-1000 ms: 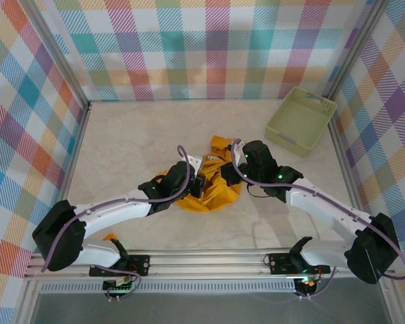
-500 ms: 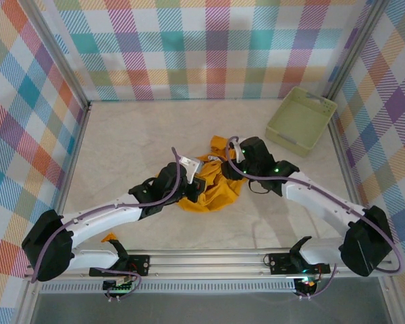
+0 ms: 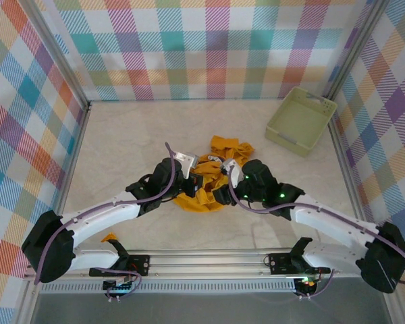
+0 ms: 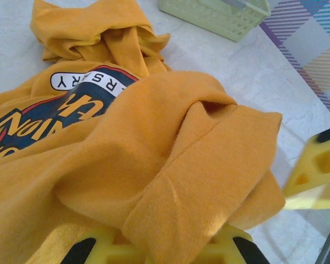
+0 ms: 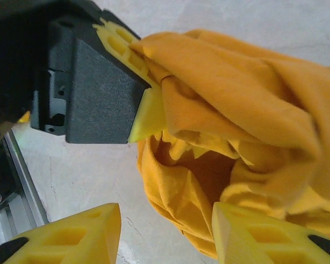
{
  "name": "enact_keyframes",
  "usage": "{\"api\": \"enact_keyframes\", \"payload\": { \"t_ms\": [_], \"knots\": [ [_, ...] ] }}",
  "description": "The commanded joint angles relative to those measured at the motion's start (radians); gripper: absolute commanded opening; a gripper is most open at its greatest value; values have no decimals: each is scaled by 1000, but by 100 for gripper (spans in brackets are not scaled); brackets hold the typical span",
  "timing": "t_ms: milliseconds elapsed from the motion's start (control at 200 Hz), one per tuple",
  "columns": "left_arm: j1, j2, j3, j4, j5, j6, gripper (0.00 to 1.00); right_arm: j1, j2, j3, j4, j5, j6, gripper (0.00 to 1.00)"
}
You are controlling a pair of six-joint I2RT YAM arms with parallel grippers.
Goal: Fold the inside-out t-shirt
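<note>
The inside-out t-shirt is a crumpled mustard-orange heap in the middle of the table. Part of a printed graphic shows on it in the left wrist view. My left gripper is shut on a thin fold of the t-shirt and lifts it a little off the table; its yellow fingers show under the cloth. My right gripper is open just beside the heap's near edge, and its right finger touches cloth without gripping it. The left gripper with its clamped fold hangs right in front of the right wrist camera.
A pale green plastic basket stands at the back right, near the wall corner; its rim shows beyond the shirt. Plaid walls close the table on three sides. Bare marble table lies left and behind the heap.
My right gripper has opened, let go of the shirt and drawn back toward the near side. The freed cloth has sagged onto the table. The left gripper stays shut on its fold.
</note>
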Motion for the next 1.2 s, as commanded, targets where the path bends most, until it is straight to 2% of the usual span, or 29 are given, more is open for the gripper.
{"api": "enact_keyframes", "payload": {
  "t_ms": [0,90,255,420,565,675,780,875,1040,1195],
  "knots": [
    [10,-39,14,12,23,-14,0,5,60,23,117,-20,-29,46],
    [10,-52,9,1,23,-12,0,4,108,32,171,7,-45,43],
    [10,-78,-1,-1,29,-13,0,-17,188,46,227,29,-62,43],
    [11,-95,-9,-11,26,-8,0,-41,208,63,262,46,-37,43],
    [13,-107,-16,-12,32,-8,0,-49,238,95,217,150,-22,31],
    [14,-116,-16,-10,29,-8,0,-48,256,107,190,159,-22,20],
    [18,-120,-18,-7,32,-9,0,-48,258,109,184,192,-7,18],
    [19,-124,-18,-3,28,-11,0,-48,254,115,177,216,9,10],
    [31,-112,1,-50,-51,-22,0,-48,198,93,175,99,12,0],
    [70,-81,28,-98,-112,-46,0,-48,96,47,163,-111,18,0]
  ]
}}
